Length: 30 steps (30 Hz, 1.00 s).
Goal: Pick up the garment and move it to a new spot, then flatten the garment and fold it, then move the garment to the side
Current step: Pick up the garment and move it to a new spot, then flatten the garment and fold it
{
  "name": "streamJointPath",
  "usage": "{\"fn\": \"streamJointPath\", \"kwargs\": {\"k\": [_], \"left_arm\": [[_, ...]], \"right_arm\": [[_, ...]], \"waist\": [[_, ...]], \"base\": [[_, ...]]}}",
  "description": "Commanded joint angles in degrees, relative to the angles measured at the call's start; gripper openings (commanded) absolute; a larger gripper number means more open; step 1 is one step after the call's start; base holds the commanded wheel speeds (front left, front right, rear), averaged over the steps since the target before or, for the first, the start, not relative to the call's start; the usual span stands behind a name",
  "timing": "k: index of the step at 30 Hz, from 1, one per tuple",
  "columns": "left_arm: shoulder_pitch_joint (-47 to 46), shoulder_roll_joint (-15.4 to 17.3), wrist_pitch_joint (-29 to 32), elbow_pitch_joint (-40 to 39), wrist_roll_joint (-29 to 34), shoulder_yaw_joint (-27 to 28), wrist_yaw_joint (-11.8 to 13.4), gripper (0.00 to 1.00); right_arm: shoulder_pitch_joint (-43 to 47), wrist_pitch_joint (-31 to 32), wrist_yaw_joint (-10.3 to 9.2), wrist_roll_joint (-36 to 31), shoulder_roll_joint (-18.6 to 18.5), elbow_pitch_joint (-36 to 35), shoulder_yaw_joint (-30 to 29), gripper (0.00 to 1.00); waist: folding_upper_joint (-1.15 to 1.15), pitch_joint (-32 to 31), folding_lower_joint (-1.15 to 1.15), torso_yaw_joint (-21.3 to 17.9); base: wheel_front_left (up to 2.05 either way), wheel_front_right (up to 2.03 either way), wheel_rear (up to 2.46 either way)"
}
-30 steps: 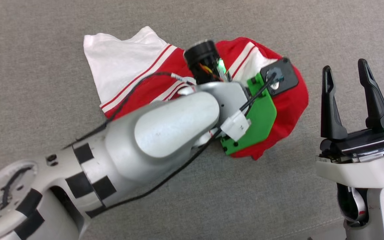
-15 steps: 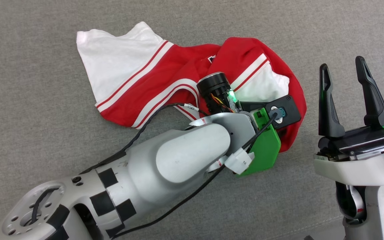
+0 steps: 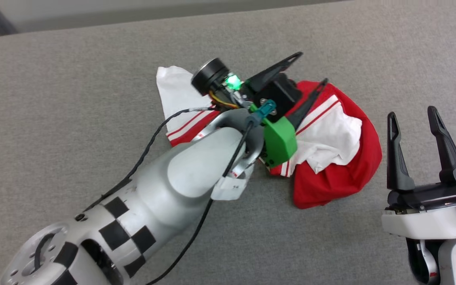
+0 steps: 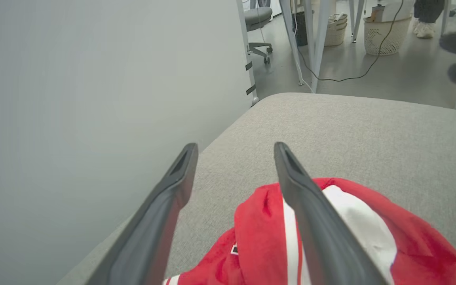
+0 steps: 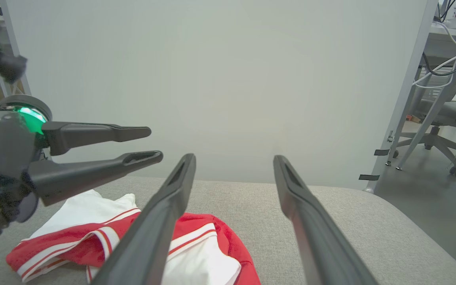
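Items counted as follows.

Grey fabric-covered surface (image 3: 73, 99): one.

Garments: one crumpled red jersey shirt with white sleeves and red-and-white striped trim (image 3: 331, 178), lying on that surface.

Grippers: two, namely the left gripper (image 3: 312, 68) and the right gripper (image 3: 411, 112).

Long dark fingers (image 3: 396, 158): four, two per gripper.

On the floor beyond the surface's far edge, in the left wrist view: one grey wheeled office chair (image 4: 257, 16) and two pale baskets (image 4: 384, 35).
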Motion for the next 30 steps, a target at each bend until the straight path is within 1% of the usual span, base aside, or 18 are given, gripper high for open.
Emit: {"fn": "streamJointPath", "kwargs": {"k": [1,3,6,7,8,11,15,19,22,25,30], "left_arm": [[2.3,1.4,-0.5,-0.3,0.3,1.2,1.6,1.0],[4.9,3.2,-0.8,-1.7,0.4,3.7,4.2,1.0],[10.0,6.5,-0.9,-7.5,2.1,9.3,8.6,1.0],[11.8,7.4,-0.9,-9.1,2.8,10.8,9.7,1.0],[18.5,10.6,-0.9,-14.6,5.0,16.3,13.0,1.0],[25.1,13.1,-0.9,-19.1,7.4,21.6,15.8,1.0],[33.5,15.2,-0.9,-23.5,10.3,28.0,18.4,1.0],[41.5,15.6,-0.9,-27.6,12.5,34.3,19.5,1.0],[46.9,15.2,-0.9,-30.1,14.2,38.1,19.1,1.0],[51.9,13.9,-0.9,-31.4,15.8,41.2,17.5,1.0],[57.2,11.5,-0.9,-31.6,18.6,44.4,14.7,1.0]], "right_arm": [[1.0,-0.3,-0.04,-0.6,0.0,0.3,-0.4,1.0],[1.8,-0.3,-0.04,-0.8,0.0,0.6,-0.9,1.0],[3.1,-0.3,-0.04,-1.0,0.0,1.1,-1.6,1.0],[3.4,-0.3,-0.04,-1.1,0.0,1.3,-1.9,1.0],[4.4,-0.3,-0.04,-1.2,0.0,1.9,-2.6,1.0],[5.5,-0.3,-0.04,-1.3,0.0,2.6,-3.1,1.0],[6.8,-0.3,-0.04,-1.2,0.0,3.7,-3.3,1.0],[8.0,-0.3,-0.04,-0.6,0.0,4.9,-3.2,1.0],[8.8,-0.3,-0.04,-0.3,0.0,5.5,-3.1,1.0],[9.7,-0.3,-0.04,0.2,0.0,6.2,-2.8,1.0],[11.3,-0.3,-0.04,0.9,0.0,7.2,-1.8,1.0]], "waist": [[0.0,-5.1,0.0,4.8],[0.0,-6.3,0.0,5.8],[0.0,-7.8,0.0,7.3],[0.0,-8.2,0.0,7.7],[0.0,-9.5,0.0,9.0],[0.0,-10.9,0.0,10.0],[0.0,-12.5,0.0,11.1],[0.0,-13.8,0.0,11.4],[0.0,-14.5,0.0,11.4],[0.0,-15.1,0.0,11.1],[0.0,-16.0,0.0,10.6]], "base": [[0.0,0.0,0.0],[0.0,0.0,0.0],[0.0,0.0,0.0],[0.0,0.0,0.0],[0.0,0.0,0.0],[0.0,0.0,0.0],[0.0,0.0,0.0],[0.0,0.0,0.0],[0.0,0.0,0.0],[0.0,0.0,0.0],[0.0,0.0,0.0]]}}
